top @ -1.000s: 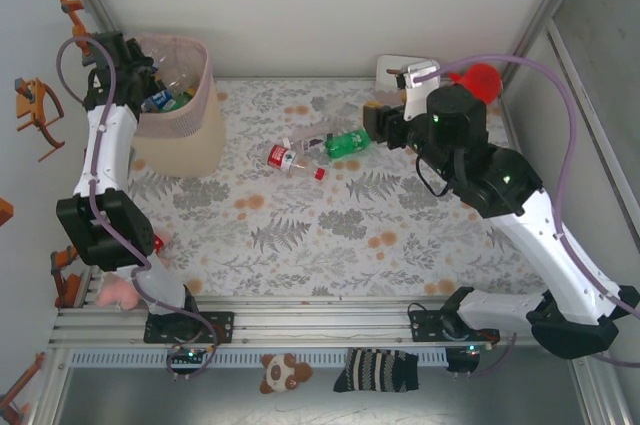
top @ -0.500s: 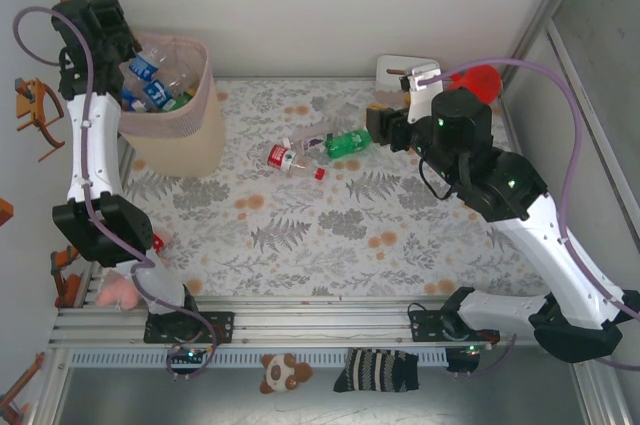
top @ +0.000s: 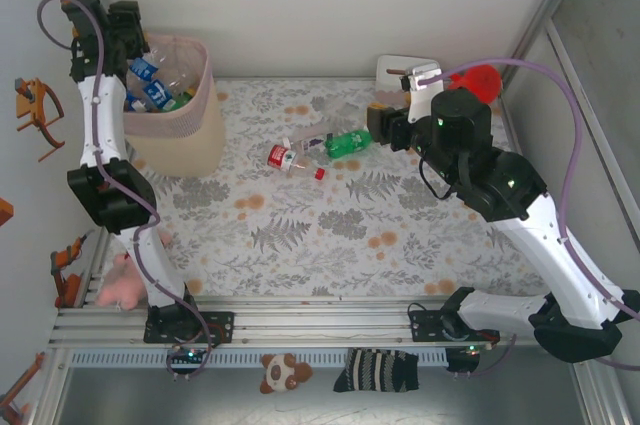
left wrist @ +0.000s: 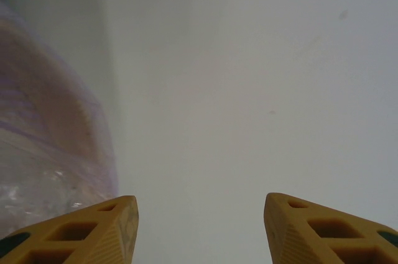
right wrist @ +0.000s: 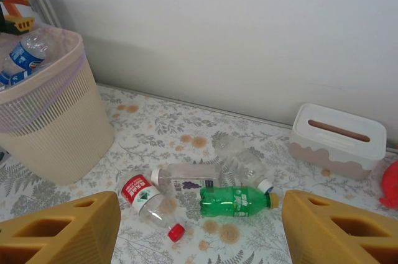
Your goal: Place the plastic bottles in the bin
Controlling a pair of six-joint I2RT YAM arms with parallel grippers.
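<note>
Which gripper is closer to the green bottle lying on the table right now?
Right. The right gripper hovers just right of the green bottle, open and facing it. The left gripper is up by the far-left rim of the bin, across the table.

The top camera looks down over the whole bench (top: 300, 235) from behind. The right wrist camera, lower and nearer, shares its bin (right wrist: 56, 133) and bottles (right wrist: 236, 202); the left wrist camera closely faces the wall (left wrist: 249, 90).

Raised the left gripper (top: 125, 23) out of the mouth of the bin (top: 185, 140) and swung it toward the far-left corner, just beside the rim. Drew the left elbow up, away from the near rail. Uncovered blue-labelled plastic bottles (top: 150, 85) inside the bin, and more of the pink plush toy (top: 118, 285).
</note>
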